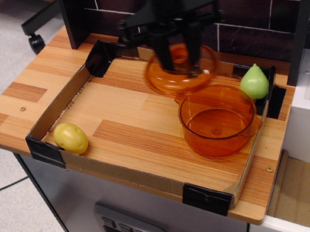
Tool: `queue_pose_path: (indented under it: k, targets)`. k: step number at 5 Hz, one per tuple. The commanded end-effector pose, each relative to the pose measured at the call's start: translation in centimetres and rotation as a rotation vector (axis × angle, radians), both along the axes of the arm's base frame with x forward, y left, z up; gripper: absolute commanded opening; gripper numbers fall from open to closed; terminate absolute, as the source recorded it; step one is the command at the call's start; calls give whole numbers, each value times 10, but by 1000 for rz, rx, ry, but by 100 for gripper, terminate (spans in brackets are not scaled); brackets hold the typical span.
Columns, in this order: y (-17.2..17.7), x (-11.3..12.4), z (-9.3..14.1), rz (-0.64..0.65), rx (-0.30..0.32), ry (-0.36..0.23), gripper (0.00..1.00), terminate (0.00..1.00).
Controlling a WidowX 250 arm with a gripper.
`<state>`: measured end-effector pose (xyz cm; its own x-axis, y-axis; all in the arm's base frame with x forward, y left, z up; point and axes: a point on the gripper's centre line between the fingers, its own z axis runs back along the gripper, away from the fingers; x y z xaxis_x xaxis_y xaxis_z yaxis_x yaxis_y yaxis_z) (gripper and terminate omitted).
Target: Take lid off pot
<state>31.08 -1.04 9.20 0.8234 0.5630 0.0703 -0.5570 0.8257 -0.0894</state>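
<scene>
Yellow toy fruit [70,138] at left wall, untouched; gripper [179,57] jaws clamped on knob of the lid [182,71], held airborne up-left of the pot [218,120], clearing its rim; 1 green pear [254,83] behind.

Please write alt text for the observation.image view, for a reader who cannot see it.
The tool holds the orange lid in the air, up and left of the open orange pot on the wooden table. A green pear sits right of the pot, a yellow potato far left.
</scene>
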Motion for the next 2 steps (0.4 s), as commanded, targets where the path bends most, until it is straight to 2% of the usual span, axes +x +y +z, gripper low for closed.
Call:
queue_pose_path:
  k: [1, 2]
  targets:
    - [42, 7, -9, 43, 44, 15, 0, 0]
    - [55, 12, -18, 66, 61, 23, 0, 0]
